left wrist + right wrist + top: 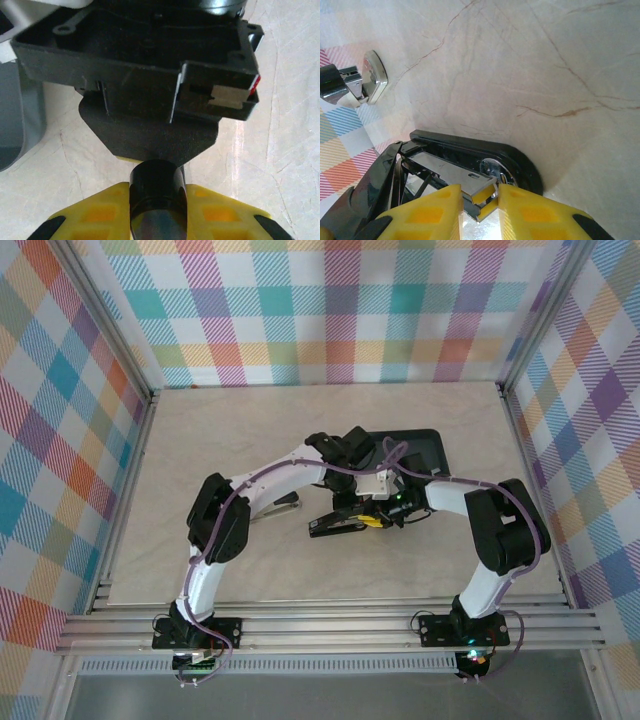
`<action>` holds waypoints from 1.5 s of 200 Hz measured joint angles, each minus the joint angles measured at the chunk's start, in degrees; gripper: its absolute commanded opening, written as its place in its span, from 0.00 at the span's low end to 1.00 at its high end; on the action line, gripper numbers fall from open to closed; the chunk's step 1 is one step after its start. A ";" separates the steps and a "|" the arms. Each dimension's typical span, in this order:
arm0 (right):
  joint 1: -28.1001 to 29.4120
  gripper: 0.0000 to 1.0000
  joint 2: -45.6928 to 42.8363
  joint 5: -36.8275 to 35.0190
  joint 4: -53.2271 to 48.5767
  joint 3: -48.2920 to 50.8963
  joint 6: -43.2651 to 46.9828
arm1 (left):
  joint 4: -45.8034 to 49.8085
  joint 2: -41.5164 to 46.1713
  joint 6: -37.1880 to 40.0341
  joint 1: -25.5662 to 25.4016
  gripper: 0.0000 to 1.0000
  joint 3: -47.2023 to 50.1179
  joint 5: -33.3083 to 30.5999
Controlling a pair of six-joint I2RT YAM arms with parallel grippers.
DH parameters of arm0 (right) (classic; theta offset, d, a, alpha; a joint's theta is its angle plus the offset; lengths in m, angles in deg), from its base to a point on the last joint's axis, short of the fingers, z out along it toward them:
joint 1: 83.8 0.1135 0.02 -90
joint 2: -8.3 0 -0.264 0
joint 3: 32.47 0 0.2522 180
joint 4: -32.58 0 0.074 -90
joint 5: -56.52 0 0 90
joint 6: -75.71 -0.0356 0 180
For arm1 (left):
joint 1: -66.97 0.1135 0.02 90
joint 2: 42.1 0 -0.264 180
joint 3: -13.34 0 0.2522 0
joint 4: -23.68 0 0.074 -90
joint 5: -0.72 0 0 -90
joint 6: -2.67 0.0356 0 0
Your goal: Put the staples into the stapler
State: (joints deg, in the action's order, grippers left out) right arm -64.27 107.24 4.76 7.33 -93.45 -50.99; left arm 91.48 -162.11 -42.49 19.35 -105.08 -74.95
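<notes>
Two staplers lie on the table (545,60): a chrome stapler (367,80) well apart, and an opened black stapler (520,162) whose metal rail (445,169) the right gripper (480,198) pinches at its end. The left gripper (157,200) is clenched on a black rounded piece (156,180) I cannot identify.

1. A robot test booth, the kind found in a lab, is shown.
2. The table (230,430) is closed in on three sides by walls (330,310) covered with bright checked squares.
3. The walls are held up by bare metal posts (110,320).
4. Two robot arms, the left arm (205,580) and the right arm (490,585), are bolted to metal rails (330,628) at the near edge.
5. Purple cables (232,502) are strung along the arms.
6. The table top is made to look like pale stone.
</notes>
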 measured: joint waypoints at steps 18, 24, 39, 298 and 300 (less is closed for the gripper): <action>-0.07 0.32 0.00 -0.20 0.37 0.39 -0.24 | 0.20 -0.28 -0.09 -0.04 0.23 -0.28 -0.02; -0.13 0.33 -0.02 -0.22 0.50 0.59 -0.33 | 0.20 -0.33 -0.07 -0.04 0.23 -0.28 -0.04; -0.39 0.34 -0.44 -0.28 0.98 1.33 -0.42 | 0.20 -0.46 -0.07 -0.13 0.23 -0.28 -0.02; -7.48 0.50 -12.68 0.61 -12.68 -1.42 4.63 | -11.98 11.78 -13.31 0.61 0.63 10.14 -1.53; -7.34 0.50 -12.50 0.63 -12.74 -1.70 4.66 | -12.39 12.48 -13.75 0.76 0.63 10.91 -1.55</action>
State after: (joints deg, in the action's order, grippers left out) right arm -71.61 94.74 5.39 -5.41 -95.16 -46.34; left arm 79.08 -149.63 -56.23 20.11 -94.18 -76.51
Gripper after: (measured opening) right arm 0.504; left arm 0.619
